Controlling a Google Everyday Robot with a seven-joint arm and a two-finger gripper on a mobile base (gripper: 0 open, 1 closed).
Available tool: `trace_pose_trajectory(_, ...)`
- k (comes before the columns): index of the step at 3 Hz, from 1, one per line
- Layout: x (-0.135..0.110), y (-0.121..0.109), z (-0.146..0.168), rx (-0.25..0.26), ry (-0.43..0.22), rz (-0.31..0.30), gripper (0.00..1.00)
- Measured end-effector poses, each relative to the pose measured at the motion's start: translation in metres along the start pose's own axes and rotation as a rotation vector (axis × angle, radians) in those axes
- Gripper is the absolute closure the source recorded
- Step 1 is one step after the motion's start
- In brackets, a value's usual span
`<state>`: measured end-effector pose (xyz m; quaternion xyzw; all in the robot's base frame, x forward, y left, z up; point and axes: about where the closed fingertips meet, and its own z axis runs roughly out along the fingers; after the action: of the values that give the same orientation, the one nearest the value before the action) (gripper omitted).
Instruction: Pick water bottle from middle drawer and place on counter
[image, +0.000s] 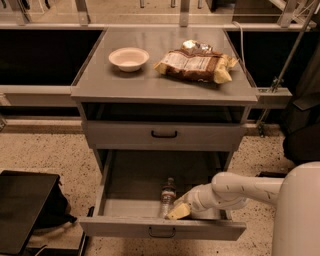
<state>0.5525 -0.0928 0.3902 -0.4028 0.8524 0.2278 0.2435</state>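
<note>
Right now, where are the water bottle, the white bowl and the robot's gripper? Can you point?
water bottle (167, 198): camera view, on its clear ribbed body.
white bowl (129, 58): camera view, on its hollow middle.
gripper (178, 211): camera view, on its pale tip, inside the middle drawer (131, 197) beside the bottle.

Warm, dim light falls from above on the flat grey metal counter (150, 84), brightest toward twelve o'clock. Deep shadow fills the open grey metal middle drawer (120, 227), where the pale gripper (178, 211) glows softly at six o'clock.
</note>
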Motion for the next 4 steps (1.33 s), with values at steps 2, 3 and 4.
trace_pose_trajectory(2,-0.005,0.002,-0.007,0.0,0.0,0.0,1.0)
trace_pose_trajectory(3,-0.009,0.003,-0.012,0.002,-0.003,-0.001,1.0)
trace_pose_trajectory(4,-0.018,0.006,-0.023,0.002,-0.003,-0.001,1.0)
